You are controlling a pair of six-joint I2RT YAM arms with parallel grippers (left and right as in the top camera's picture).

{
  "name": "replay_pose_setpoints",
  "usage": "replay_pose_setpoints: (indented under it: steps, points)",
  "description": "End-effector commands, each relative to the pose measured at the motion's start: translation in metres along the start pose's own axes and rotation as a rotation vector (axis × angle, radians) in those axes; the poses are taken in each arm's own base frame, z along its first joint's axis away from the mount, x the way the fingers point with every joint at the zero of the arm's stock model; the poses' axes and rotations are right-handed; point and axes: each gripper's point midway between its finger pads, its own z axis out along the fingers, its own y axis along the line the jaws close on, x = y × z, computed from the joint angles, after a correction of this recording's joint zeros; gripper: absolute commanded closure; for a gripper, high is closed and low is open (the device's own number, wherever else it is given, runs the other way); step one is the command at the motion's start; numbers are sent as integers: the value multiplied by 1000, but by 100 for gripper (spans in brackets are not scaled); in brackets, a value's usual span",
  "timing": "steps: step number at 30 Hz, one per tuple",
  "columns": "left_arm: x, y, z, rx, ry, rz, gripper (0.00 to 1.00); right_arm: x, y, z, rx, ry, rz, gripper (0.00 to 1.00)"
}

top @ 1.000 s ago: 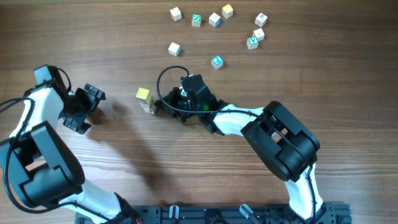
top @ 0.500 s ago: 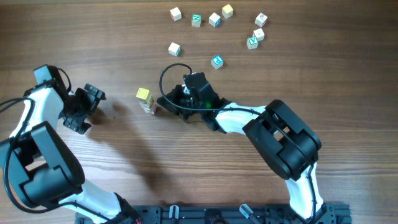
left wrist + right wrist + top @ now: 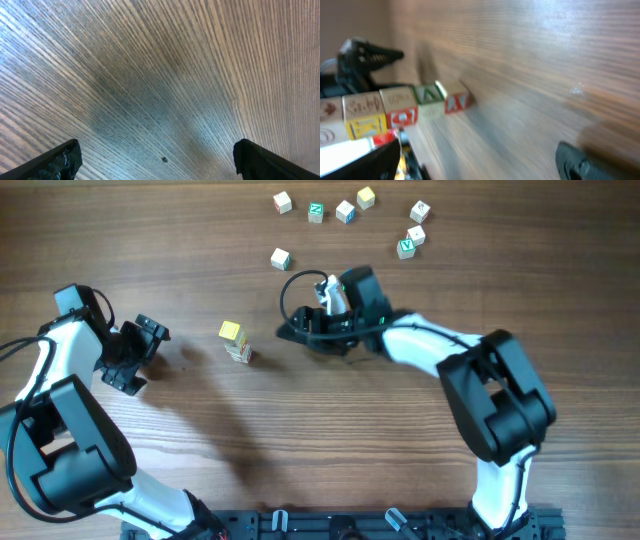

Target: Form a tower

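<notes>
The tower point(image 3: 236, 342) stands upright, left of centre on the table point(image 3: 330, 450), with the pale yellow cube on top and its long axis straight up. In my right wrist view it reads as a sideways row, but only because that camera is rolled. It lies to the left of my right gripper point(image 3: 476, 161) with bare wood between them, and those jaws are spread wide with nothing in them. My left gripper point(image 3: 140, 355) sits further off on the tower's other side, also spread wide over bare wood, so the right arm is the nearer one.

I judge the next job is fetching another cube. The loose cubes point(image 3: 345, 212) lie scattered toward the far edge, and a lone white cube point(image 3: 280, 258) is closest, just beyond the right gripper. There is open room right of the tower. I'd bring anything in from above, since a sideways nudge could topple the stack.
</notes>
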Motion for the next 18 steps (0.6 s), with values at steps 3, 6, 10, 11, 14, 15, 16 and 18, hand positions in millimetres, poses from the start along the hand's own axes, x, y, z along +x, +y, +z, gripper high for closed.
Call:
replay_pose_setpoints:
  steps: [3,6,10,11,14,15,16,18]
  points:
    - [-1,3,1,-10,-4,5,0,-54,50,-70,277,-30,-400,1]
    - [-1,3,1,-10,-4,4,0,-78,89,-109,369,-69,-547,0]
    - [-1,3,1,-10,-4,5,0,-85,119,-117,360,-84,-643,0]
    - [-1,3,1,-10,-4,5,0,-84,128,-112,348,-85,-663,0]
    - [-1,3,1,-10,-4,5,0,-80,154,-89,315,-69,-721,0]
    - [-1,3,1,-10,-4,5,0,-77,165,-75,306,-45,-764,0]
    - [-1,3,1,-10,-4,4,0,-77,168,-59,333,-32,-781,0]
    - [-1,3,1,-10,-4,4,0,-68,165,-32,360,24,-809,0]
